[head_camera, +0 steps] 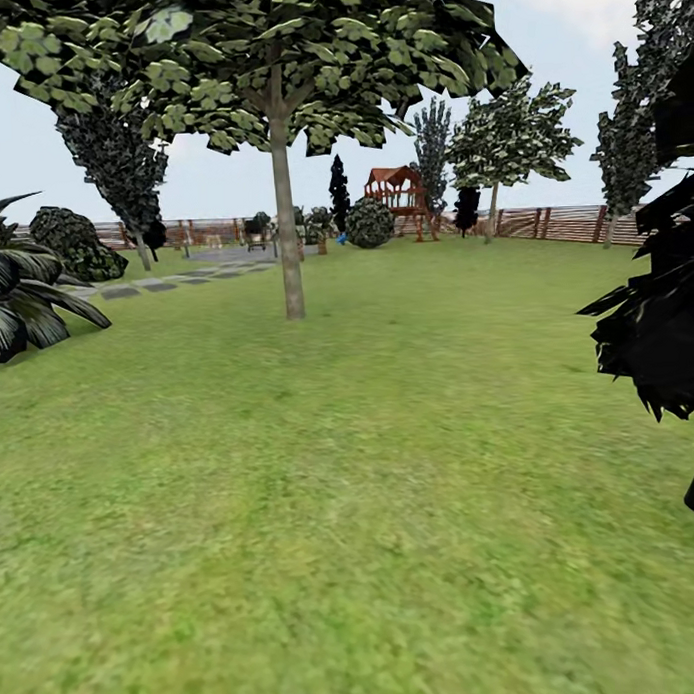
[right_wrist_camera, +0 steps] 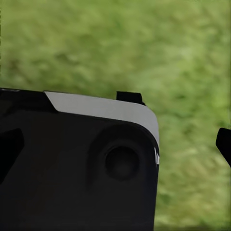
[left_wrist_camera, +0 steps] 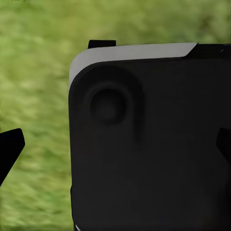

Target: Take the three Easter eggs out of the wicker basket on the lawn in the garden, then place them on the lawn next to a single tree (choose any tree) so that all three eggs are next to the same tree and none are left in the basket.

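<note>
One wide stretch of mottled green lawn runs from the near edge of the head view back to a brown slatted wooden fence along the far edge of the garden. On the lawn's middle ground, left of centre, stands a tree with a straight pale grey-tan trunk; its dark, green-speckled angular foliage spreads across the top of the view. Black angular foliage intrudes at the lawn's right edge, and a dark palm-like plant with long drooping fronds sits at the left edge. Further trees stand near the fence, among them a pale-trunked tree with light speckled foliage to the right of centre. A red-brown wooden play structure stands at the far edge beside a round dark shrub. Grey paving slabs lie along the far left of the lawn, well apart from the central tree.

Both wrist views look down on blurred grass past a black body panel with a light grey edge strip. Left gripper: two dark fingertips show at opposite sides of the picture, spread wide apart, nothing between them but the panel beyond. Right gripper: fingertips likewise set far apart, holding nothing.
</note>
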